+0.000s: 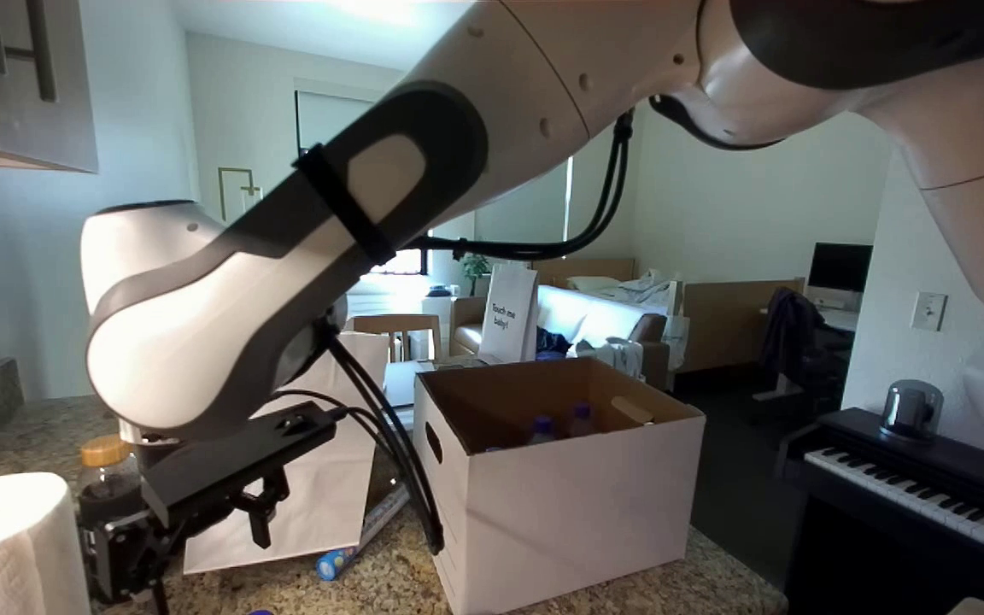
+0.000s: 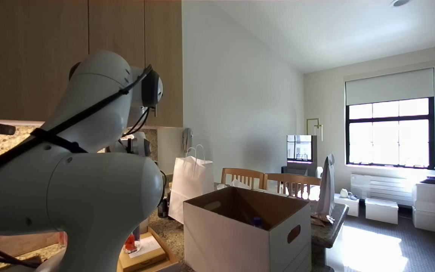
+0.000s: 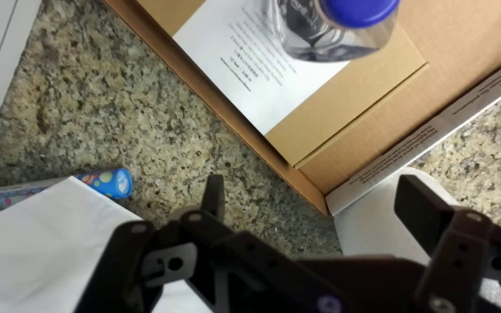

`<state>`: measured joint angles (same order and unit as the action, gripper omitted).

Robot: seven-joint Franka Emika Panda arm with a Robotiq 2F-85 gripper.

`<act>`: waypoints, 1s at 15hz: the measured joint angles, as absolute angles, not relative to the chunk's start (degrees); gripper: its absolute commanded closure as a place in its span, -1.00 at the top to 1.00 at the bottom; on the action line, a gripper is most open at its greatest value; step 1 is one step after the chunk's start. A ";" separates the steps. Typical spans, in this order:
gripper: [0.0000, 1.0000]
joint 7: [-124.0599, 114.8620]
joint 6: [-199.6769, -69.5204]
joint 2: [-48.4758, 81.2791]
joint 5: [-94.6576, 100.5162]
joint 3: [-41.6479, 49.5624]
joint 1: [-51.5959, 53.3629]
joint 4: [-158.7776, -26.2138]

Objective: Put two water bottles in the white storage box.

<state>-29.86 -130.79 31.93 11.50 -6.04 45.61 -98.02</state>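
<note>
My gripper (image 3: 312, 193) points down with its fingers (image 3: 214, 193) set wide apart; in the wrist view the gap frames the counter (image 3: 181, 143) and one corner of the tray (image 3: 463, 39). In an exterior view it appears beside the roll (image 1: 22, 555), overlapping a jar (image 1: 108, 465) with an orange lid, the arm (image 1: 202, 342) above it.

The box (image 1: 569, 512), white outside and brown within, stands open-topped on the counter in both exterior views, a hand-hole in its end wall. It contains a bottle (image 1: 541, 427) and, beside it, a second bottle (image 1: 582, 418), both blue-capped. The near wall hides their lower parts, so I cannot tell whether they touch. A blue fleck (image 1: 493, 449) at the same rim is too small for me to name.

A further bottle (image 3: 320, 41), clear with a blue cap, is within the tray's outline, over a printed sheet (image 3: 250, 87) on a flat carton (image 3: 363, 91). The upper edge of the wrist view crops it; I cannot tell whether it is upright or tilted.

The bag (image 1: 321, 500) stands near the box. Between them on the counter lies the tube (image 1: 336, 564), blue at its end; in the wrist view a corner of the bag overlaps it. In an exterior view I see the bag upright, with wooden chairs (image 2: 243, 172) nearby.
</note>
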 measured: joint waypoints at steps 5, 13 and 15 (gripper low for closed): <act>1.00 -28.85 -129.25 30.64 5.54 -8.11 42.69 -102.19; -0.21 -25.01 -128.77 30.51 0.48 -12.58 38.31 -105.13; -0.46 -25.01 -128.34 30.50 0.42 -13.30 38.33 -105.16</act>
